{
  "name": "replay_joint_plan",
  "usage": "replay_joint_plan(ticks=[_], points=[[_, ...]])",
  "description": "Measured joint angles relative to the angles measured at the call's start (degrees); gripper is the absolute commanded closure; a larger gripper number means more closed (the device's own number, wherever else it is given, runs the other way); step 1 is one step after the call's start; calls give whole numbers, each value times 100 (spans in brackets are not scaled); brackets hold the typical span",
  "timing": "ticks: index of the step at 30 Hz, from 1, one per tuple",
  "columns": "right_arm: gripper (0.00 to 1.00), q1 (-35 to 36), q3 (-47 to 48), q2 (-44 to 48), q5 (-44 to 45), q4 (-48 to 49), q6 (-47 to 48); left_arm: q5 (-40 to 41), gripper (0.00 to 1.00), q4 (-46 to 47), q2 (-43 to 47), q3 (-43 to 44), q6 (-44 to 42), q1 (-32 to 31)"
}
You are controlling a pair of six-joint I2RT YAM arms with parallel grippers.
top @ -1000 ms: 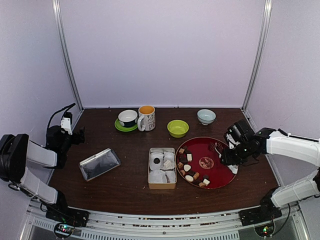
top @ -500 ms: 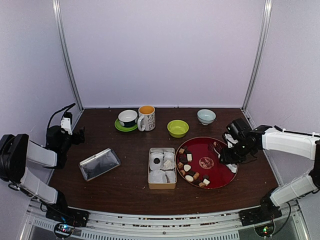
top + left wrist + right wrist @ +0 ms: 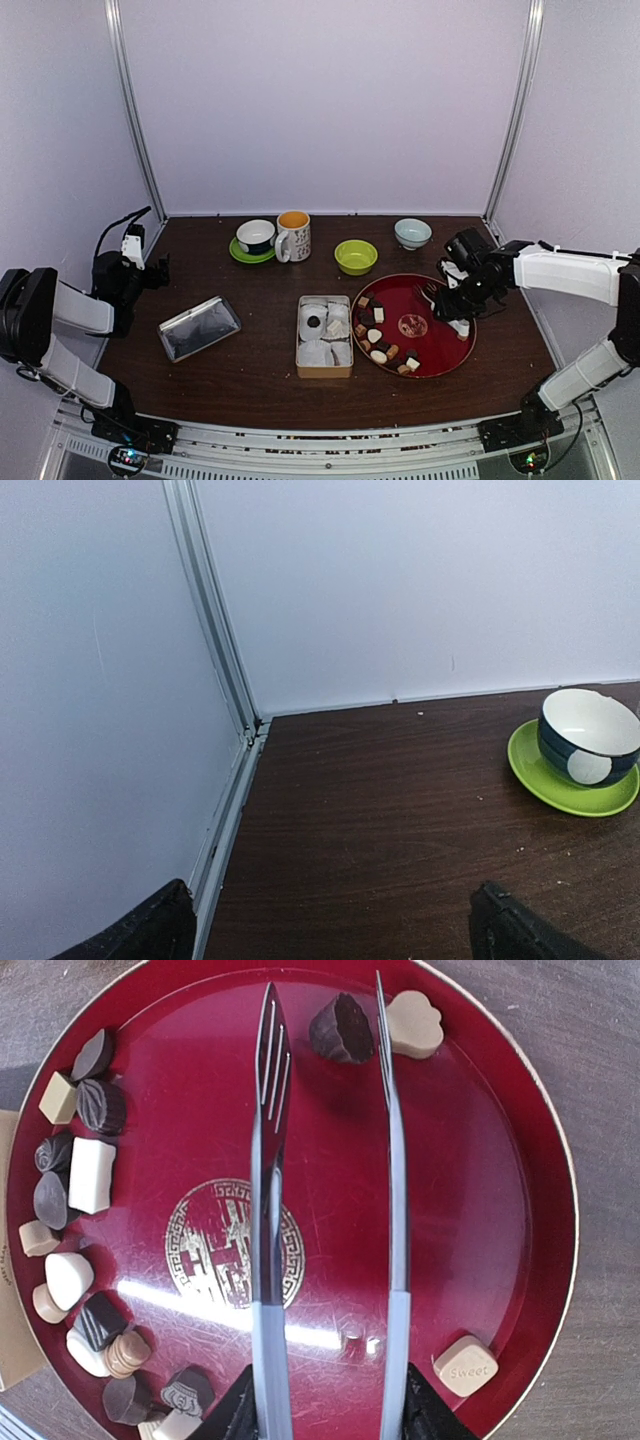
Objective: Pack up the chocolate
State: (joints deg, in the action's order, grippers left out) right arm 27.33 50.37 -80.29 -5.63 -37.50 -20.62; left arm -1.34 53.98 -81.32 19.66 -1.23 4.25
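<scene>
Clenches the tongs in the right gripper, with the left gripper released. Risks skidding the dark chocolate, at twelve o'clock on the red plate, over the rim by closing off-centre.

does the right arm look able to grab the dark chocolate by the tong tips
Probably yes: the tongs in the right gripper stand spread, and the dark chocolate lies between their tips with nothing over it. The cream piece beside it sits outside the blade.
</scene>
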Motion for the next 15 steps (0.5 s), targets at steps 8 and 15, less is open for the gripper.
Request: replay_joint_plan(ticks=[8, 15], points=[[59, 0, 273, -435, 118, 2, 129, 0, 2, 0, 0, 0, 0, 0], [67, 0, 295, -673, 120, 13, 166, 2, 2, 0, 0, 0, 0, 0]])
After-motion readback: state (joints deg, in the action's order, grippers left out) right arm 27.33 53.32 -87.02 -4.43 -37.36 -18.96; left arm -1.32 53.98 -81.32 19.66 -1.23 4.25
